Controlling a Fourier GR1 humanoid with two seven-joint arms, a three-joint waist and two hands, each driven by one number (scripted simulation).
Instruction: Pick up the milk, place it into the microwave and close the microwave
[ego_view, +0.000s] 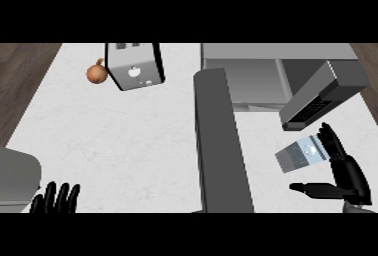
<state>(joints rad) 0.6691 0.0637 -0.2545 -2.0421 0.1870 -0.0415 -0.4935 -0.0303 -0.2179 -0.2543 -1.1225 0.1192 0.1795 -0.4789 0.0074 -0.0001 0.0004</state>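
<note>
The milk, a small grey and pale blue carton, stands tilted on the white counter at the right. My right hand is just right of it and open. Its fingers are straight along the carton's right side, and its thumb sticks out to the left below the carton. I cannot tell whether they touch. The microwave sits at the back right, and its long grey door swings out open toward me, left of the milk. My left hand rests open at the lower left edge, fingers up.
A dark grey block with a keypad, part of the microwave, hangs just above the milk. A silver toaster and a brown onion are at the back left. A rounded grey object shows at the left edge.
</note>
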